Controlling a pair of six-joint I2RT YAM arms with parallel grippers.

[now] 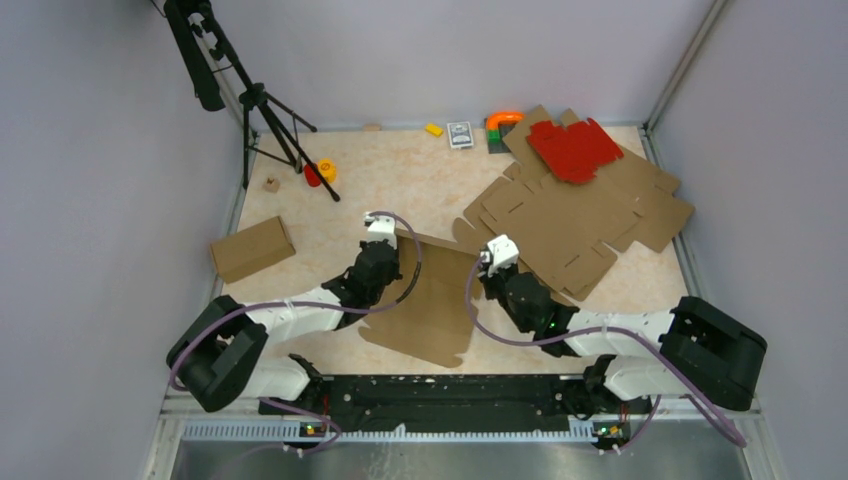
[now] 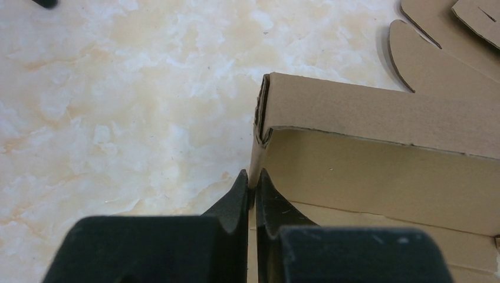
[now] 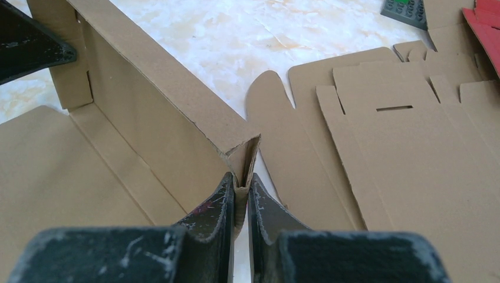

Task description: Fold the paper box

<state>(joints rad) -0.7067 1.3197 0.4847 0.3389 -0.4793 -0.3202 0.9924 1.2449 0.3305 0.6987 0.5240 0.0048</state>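
Left end effector (image 2: 252,180) and right end effector (image 3: 240,180) pinch the brown paper box's (image 1: 430,312) upright folded wall.

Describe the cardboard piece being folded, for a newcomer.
On the table, look at the middle, toward the near edge. The paper box there is pinched by the left end effector and the right end effector. Unlike the flat stack on its right and the closed box on its left, one wall stands up.
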